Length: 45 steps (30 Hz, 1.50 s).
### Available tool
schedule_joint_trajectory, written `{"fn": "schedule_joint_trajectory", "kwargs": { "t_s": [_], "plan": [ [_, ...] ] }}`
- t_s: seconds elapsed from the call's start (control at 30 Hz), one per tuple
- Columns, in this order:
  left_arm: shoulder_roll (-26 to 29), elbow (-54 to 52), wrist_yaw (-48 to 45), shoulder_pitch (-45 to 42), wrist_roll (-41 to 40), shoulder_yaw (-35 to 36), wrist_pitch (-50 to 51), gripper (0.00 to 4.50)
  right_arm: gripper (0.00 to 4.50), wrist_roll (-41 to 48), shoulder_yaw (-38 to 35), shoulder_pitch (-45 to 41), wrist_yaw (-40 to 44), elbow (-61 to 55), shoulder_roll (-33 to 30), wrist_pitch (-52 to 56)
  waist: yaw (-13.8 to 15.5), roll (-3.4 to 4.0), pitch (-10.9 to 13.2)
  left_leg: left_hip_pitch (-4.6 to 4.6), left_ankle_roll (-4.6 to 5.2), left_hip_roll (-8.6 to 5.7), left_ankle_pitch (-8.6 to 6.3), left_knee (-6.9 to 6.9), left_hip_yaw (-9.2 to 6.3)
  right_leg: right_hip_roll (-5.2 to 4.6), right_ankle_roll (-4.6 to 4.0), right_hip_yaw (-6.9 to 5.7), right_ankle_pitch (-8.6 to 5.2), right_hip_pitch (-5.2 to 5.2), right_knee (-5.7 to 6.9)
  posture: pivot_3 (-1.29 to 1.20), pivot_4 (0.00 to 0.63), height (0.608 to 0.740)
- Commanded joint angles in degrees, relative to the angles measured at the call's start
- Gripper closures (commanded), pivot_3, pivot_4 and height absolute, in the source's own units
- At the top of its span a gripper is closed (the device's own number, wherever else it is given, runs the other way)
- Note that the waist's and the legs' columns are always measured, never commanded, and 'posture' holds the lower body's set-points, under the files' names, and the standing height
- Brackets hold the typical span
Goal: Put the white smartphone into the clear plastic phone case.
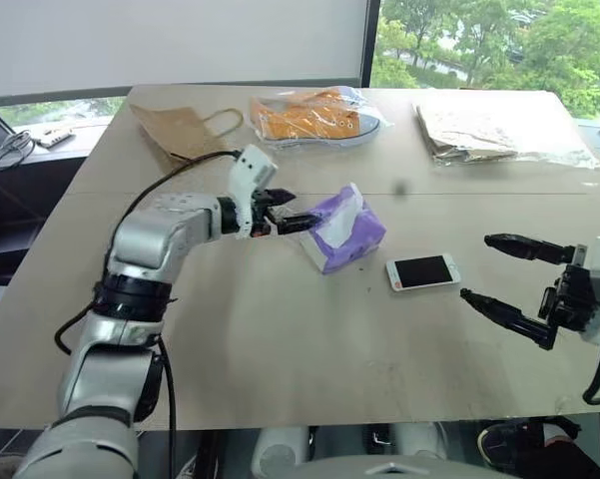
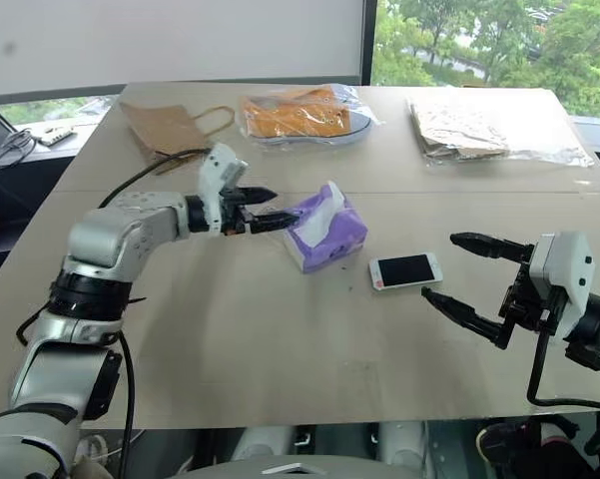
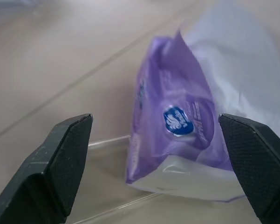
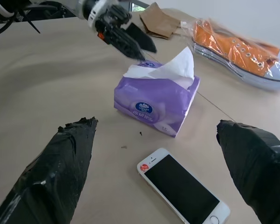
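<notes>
The white smartphone (image 1: 422,271) lies just beside the purple tissue pack (image 1: 343,232), between it and the spread-fingered, empty right gripper (image 1: 494,269).

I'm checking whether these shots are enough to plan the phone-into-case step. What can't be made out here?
- Clear phone case: a glossy edge shows in the left wrist view; the purple tissue pack covers its far end.
- Whether the left hand touches the pack: head views too small to tell.
- White smartphone: its back is hidden, face up on the table.
- Right hand: open, touching nothing.
</notes>
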Motion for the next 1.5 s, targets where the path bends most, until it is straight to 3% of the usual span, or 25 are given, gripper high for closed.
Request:
{"fn": "schedule_joint_trajectory", "kwargs": {
  "t_s": [0.03,0.23,0.3,0.47,0.6,0.7,0.83,1.0,1.03,1.07,1.17,1.2,1.33,1.4,1.5],
  "plan": [
    [-1.2,6.7,-5.5,-3.1,5.9,-4.5,-7.5,0.82,0.0,0.0,-2.2,2.1,-0.7,-2.8,0.3,-0.8,0.0,0.0,0.0,0.0,0.0,-0.02,0.0,0.0,0.0,0.01,-0.01,0.0,0.01,0.0,0.0,0.0,0.15,0.74],
    [-3.2,12.4,-10.0,-4.6,9.6,-5.0,-13.0,3.74,0.0,-1.1,-4.0,7.9,-1.5,-5.0,2.1,-2.1,0.0,0.0,0.0,0.02,0.01,0.05,-0.01,0.01,-0.01,0.07,-0.01,0.01,0.0,-0.01,0.02,0.0,0.15,0.74],
    [-3.4,12.4,-10.5,-4.0,9.1,-3.2,-13.5,4.47,0.0,-1.5,-4.0,9.3,-1.6,-5.6,2.7,-2.6,-0.1,0.0,0.0,0.05,0.01,0.08,-0.01,0.01,0.01,0.06,0.03,0.04,-0.02,0.0,0.03,0.0,0.15,0.74],
    [-2.6,7.7,-7.7,-2.2,-3.1,12.9,-3.4,4.47,0.0,-2.0,-3.2,10.4,-2.0,-6.2,3.4,-3.7,-0.7,-0.01,0.0,0.01,0.01,0.14,-0.01,0.04,-0.03,0.06,0.03,0.05,-0.02,-0.03,0.05,0.0,0.15,0.74],
    [-0.9,4.1,7.2,1.4,-8.8,30.7,3.4,4.47,0.0,-2.2,-0.7,8.5,-1.4,-4.6,3.4,-4.5,-1.7,-0.02,0.0,0.0,-0.01,0.17,0.0,0.04,-0.12,0.03,0.03,0.11,-0.01,-0.03,0.07,0.0,0.15,0.74],
    [-0.7,-1.6,16.6,6.7,-9.4,39.1,5.7,4.47,0.0,-2.9,2.4,5.9,-0.4,-2.5,3.4,-5.4,-1.8,-0.01,0.0,0.11,-0.02,0.15,0.01,0.01,-0.12,0.02,0.03,0.27,0.0,-0.01,0.12,0.0,0.15,0.74],
    [-0.2,-10.8,25.5,19.3,-9.1,49.1,9.0,4.47,0.0,-4.4,7.8,0.3,1.1,1.4,3.2,-6.6,-1.7,-0.12,0.0,0.18,-0.04,0.11,0.02,0.02,-0.08,-0.06,-0.02,0.34,0.03,0.05,0.17,0.0,0.15,0.74],
    [-0.3,-13.4,30.9,27.0,-9.0,53.6,9.5,4.47,0.0,-5.6,10.8,-3.9,3.6,5.3,2.4,-7.6,-0.3,-0.29,0.0,0.16,-0.05,0.06,0.02,0.02,-0.2,-0.21,-0.05,0.12,0.03,0.09,0.17,0.0,0.15,0.74],
    [-0.2,-13.6,31.2,27.7,-9.2,54.0,9.5,3.72,0.0,-5.9,11.3,-4.5,4.1,6.0,2.3,-7.8,0.0,-0.31,0.0,0.15,-0.04,0.05,0.02,0.03,-0.22,-0.22,-0.07,0.09,0.02,0.1,0.17,0.0,0.15,0.74],
    [0.1,-14.1,31.1,28.6,-9.0,53.7,9.0,3.71,0.0,-6.0,11.6,-5.0,4.4,6.5,2.1,-8.0,0.1,-0.33,0.0,0.15,-0.04,0.04,0.01,0.04,-0.22,-0.22,-0.12,0.09,0.0,0.1,0.16,0.0,0.15,0.74],
    [0.1,-14.5,34.3,29.6,-8.3,55.0,9.9,2.65,0.0,-6.1,12.0,-5.8,4.8,7.1,2.0,-8.0,0.2,-0.34,0.0,0.15,-0.04,0.02,0.01,0.04,-0.23,-0.31,-0.29,0.09,-0.09,0.14,0.16,0.0,0.15,0.74],
    [0.2,-14.2,35.7,29.5,-8.0,55.5,10.4,2.03,0.0,-6.1,12.0,-5.9,4.9,7.2,2.0,-8.0,0.1,-0.34,-0.1,0.15,-0.04,0.02,0.01,0.04,-0.23,-0.32,-0.29,0.09,-0.09,0.14,0.16,0.0,0.15,0.74],
    [0.1,-13.6,39.9,20.9,-13.1,60.2,10.2,0.25,0.0,-6.3,11.6,-5.4,4.8,6.9,2.1,-7.9,0.1,-0.43,0.0,0.17,-0.05,0.05,0.02,0.02,-0.21,-0.35,-0.2,0.12,-0.02,0.13,0.17,0.0,0.15,0.74],
    [1.9,-14.1,36.4,14.8,-18.4,59.1,12.1,0.1,0.0,-6.0,11.0,-4.9,4.6,6.2,2.0,-7.5,0.3,-0.55,-0.1,0.06,-0.06,0.06,0.02,0.08,-0.39,-0.26,-0.1,-0.06,0.05,0.12,0.18,0.0,0.15,0.74],
    [6.9,-16.9,23.0,10.2,-24.3,49.1,15.5,0.1,0.0,-5.8,10.5,-4.5,4.3,5.6,1.8,-7.2,0.1,-0.56,-0.1,0.04,-0.15,0.01,0.08,0.16,-0.47,-0.26,-0.1,-0.15,0.05,0.19,0.19,0.0,0.15,0.74]
  ]
}}
